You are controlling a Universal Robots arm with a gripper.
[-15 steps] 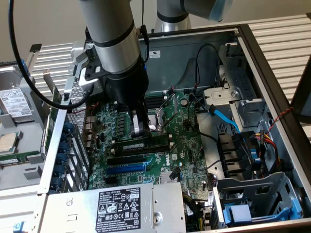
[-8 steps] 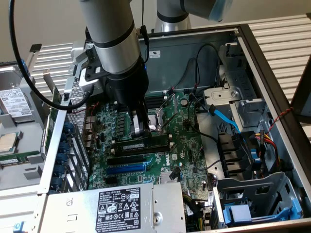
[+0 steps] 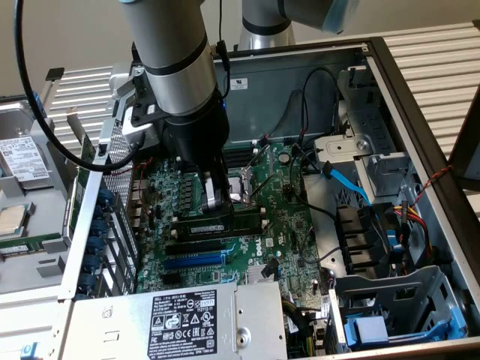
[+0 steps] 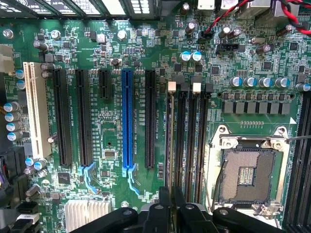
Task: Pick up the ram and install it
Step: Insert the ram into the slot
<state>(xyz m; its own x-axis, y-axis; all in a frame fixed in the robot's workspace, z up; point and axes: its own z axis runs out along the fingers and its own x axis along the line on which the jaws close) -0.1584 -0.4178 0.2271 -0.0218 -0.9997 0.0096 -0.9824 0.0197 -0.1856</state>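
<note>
Power supply (image 3: 172,322): nearest, front of case.
Ram (image 3: 217,223): seated edge-up in memory slot (image 4: 169,141), long axis along it, directly under gripper (image 3: 212,204).
Jaws: straddling ram's top edge; clamped or released, cannot tell.

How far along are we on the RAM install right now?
Done: the ram is already at the board, standing on edge in the memory slot furthest from the empty CPU socket. In hand: the gripper sits directly over its middle. Left: full seating and latching, which I cannot confirm from these views.
</note>
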